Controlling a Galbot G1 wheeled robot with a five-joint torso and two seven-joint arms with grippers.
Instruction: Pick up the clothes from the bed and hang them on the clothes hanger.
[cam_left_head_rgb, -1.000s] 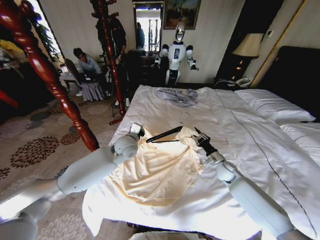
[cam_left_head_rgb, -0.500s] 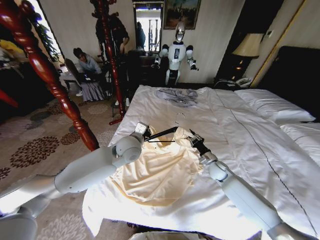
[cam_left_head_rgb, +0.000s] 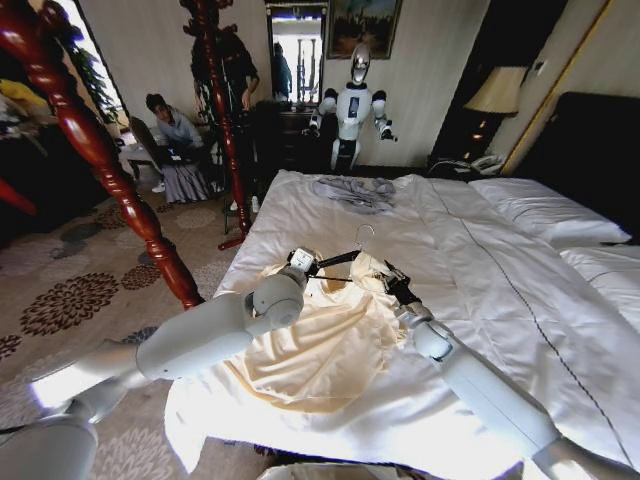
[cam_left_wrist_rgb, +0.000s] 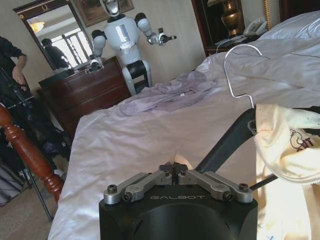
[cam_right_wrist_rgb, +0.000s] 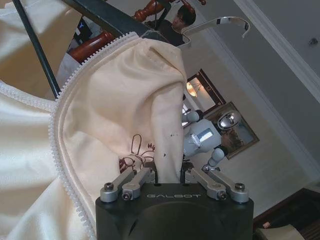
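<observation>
Right fingers: closed (cam_right_wrist_rgb: 172, 181) on a fold of the cream T-shirt (cam_left_head_rgb: 320, 335) at its collar, the fabric rising straight out from between them; the pinch looks meant to hold the neck opening up and open so the hanger can go inside it.
Left fingers: drawn together (cam_left_wrist_rgb: 174, 170) with no gap showing between them; the black arm of the clothes hanger (cam_left_wrist_rgb: 227, 145) runs down to them and a scrap of cream cloth sits at the tips; I judge they grip the hanger's end, which would steady it against the pull of the collar.
Right gripper: centre of the head view (cam_left_head_rgb: 388, 279), just right of the collar, its arm running off to the lower right.
Left gripper: centre of the head view (cam_left_head_rgb: 303, 262), at the hanger's left end, its arm running off to the lower left.
Hanger: lifted off the cover, tilted, silver hook (cam_left_head_rgb: 364, 233) uppermost; one shoulder already seems to be under the collar, judged from the right wrist view where the ribbed neckline wraps a dark bar.
T-shirt body: spread flat on the bed (cam_left_head_rgb: 480, 250) in the lower centre of the head view, hem toward the bottom edge; only the neck is raised.
Grey garment: crumpled at the upper centre (cam_left_head_rgb: 355, 192), well apart, untouched.
Stage: threading the hanger, not yet hung.
</observation>
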